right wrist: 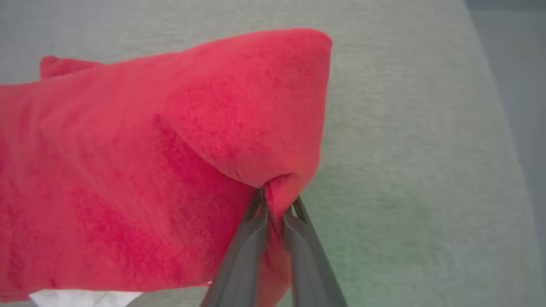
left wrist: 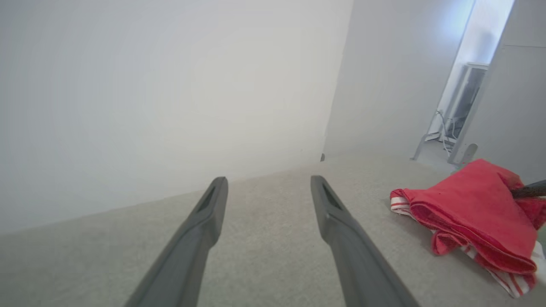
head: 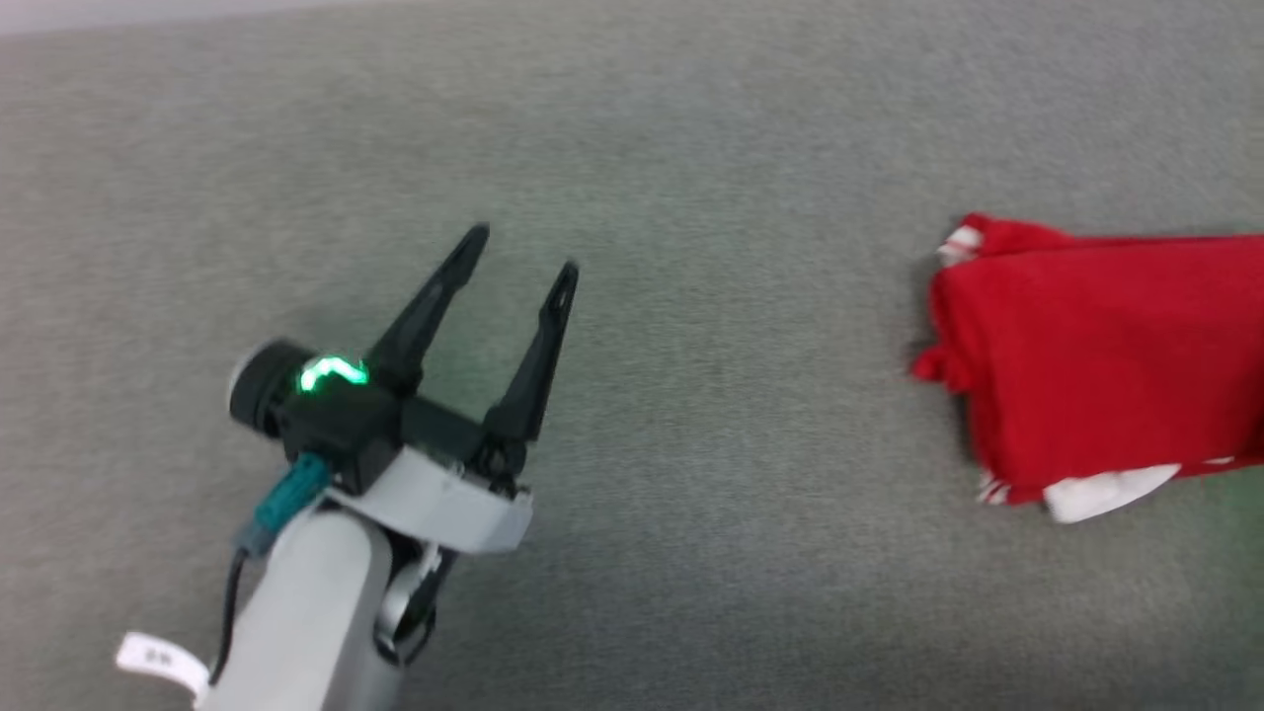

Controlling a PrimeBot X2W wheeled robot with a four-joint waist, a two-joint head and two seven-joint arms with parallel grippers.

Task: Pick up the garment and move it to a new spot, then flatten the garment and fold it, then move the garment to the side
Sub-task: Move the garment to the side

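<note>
One red jersey T-shirt [head: 1096, 365] with white sleeve trim lies folded at three o'clock on the grey felt-like surface [head: 691, 148], so flattening and folding look done. The right gripper [right wrist: 275, 198] pinches its red cloth; the left gripper [head: 523, 250] gapes wide. Moving it aside seems left.
</note>
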